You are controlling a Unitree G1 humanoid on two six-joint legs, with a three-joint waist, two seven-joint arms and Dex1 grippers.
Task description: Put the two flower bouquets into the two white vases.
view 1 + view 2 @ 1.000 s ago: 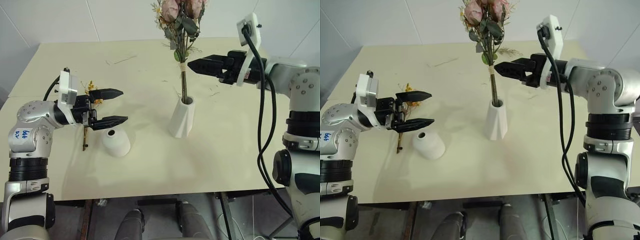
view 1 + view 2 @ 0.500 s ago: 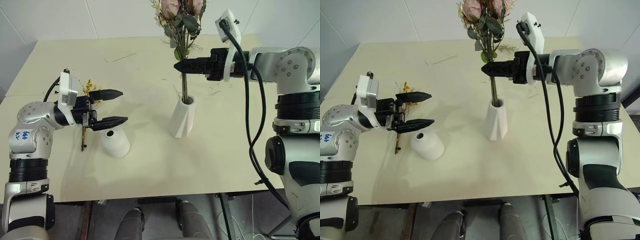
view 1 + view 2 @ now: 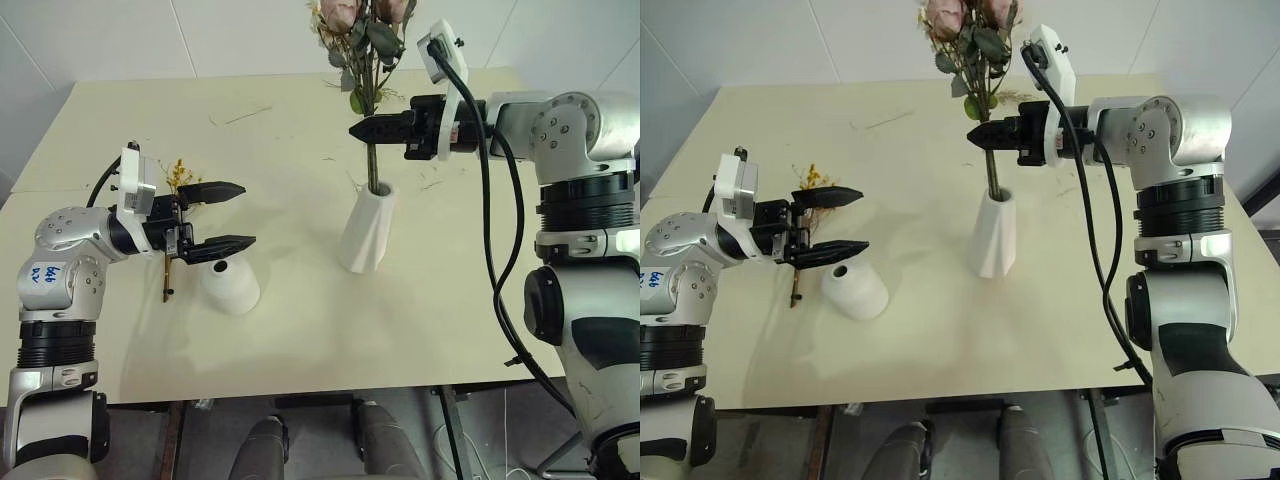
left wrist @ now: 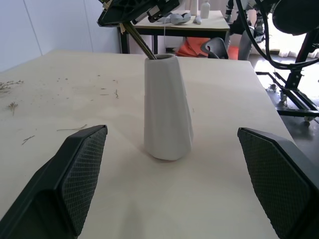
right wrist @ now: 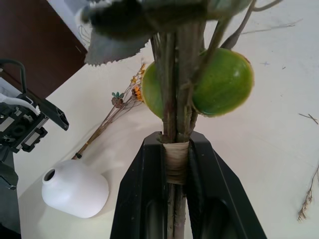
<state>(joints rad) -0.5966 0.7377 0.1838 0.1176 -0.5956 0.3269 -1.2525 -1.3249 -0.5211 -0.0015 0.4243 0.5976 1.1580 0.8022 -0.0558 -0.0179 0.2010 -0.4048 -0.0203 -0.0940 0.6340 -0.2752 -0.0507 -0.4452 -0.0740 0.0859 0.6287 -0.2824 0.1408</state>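
— Any writing you could read?

— Blue marks on my left arm's sticker, illegible. My left gripper (image 3: 228, 216) hung spread wide just above the squat vase (image 3: 232, 284), the small yellow bunch (image 3: 175, 215) flat on the table (image 3: 300, 330) beside it.

— Farther out?

— My right gripper (image 5: 176, 164) was clenched on the rose bouquet (image 3: 366, 60), its stems in the tall vase (image 3: 366, 231). The right wrist view showed the taped binding between my fingers.
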